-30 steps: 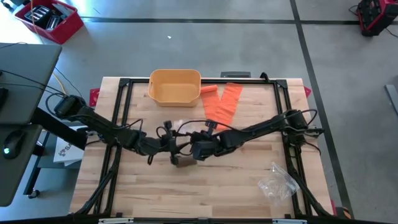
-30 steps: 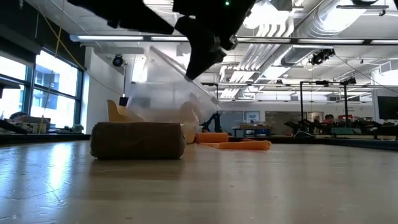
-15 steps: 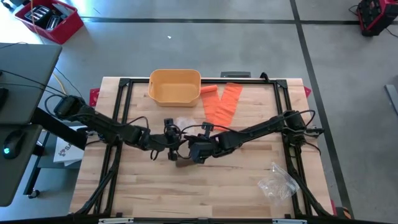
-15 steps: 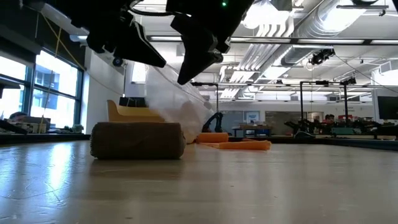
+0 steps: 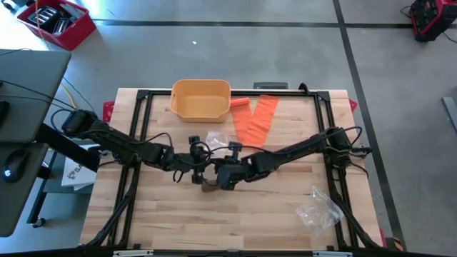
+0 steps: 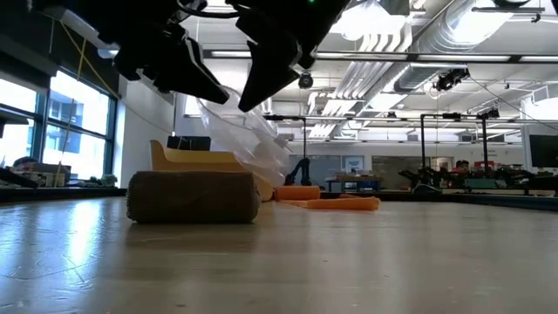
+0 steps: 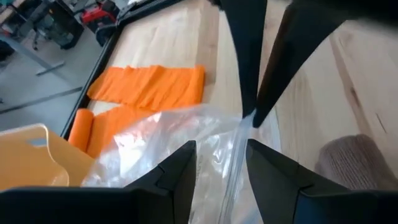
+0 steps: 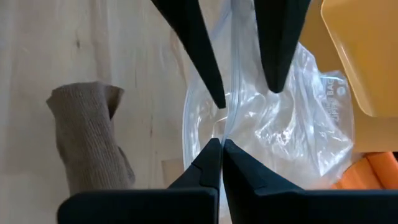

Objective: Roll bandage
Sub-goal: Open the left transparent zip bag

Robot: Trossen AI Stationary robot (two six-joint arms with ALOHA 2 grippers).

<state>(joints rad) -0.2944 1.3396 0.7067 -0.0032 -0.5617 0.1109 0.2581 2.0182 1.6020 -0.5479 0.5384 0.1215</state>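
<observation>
A clear plastic zip bag (image 8: 280, 118) hangs slanting over mid-table, with my right gripper (image 8: 221, 152) shut on it. My left gripper (image 7: 221, 171) faces it, open, one finger on either side of the bag's zip edge (image 7: 233, 168); whether they touch it I cannot tell. A brown rolled bandage (image 6: 193, 196) lies on its side on the table just near of both grippers (image 5: 209, 187). Orange bandage strips (image 5: 253, 118) lie flat farther back. My right gripper pinches the bag's zip edge (image 8: 229, 127) between its two shut fingers, which slant down from the table's right. The bag is lifted at that edge and slopes away to the far side, its film slack and crumpled (image 6: 257, 144).
A yellow bin (image 5: 201, 98) stands at the far edge beside the orange strips. A second crumpled clear bag (image 5: 318, 207) lies near the front right. A black frame (image 5: 143, 96) borders the wooden table. Bare wood lies toward the near edge.
My left gripper has come down and toward the table's right, up to the bag's raised edge, and has tipped more steeply down. My right gripper has turned a little in place, and the bag has swung toward the far side.
</observation>
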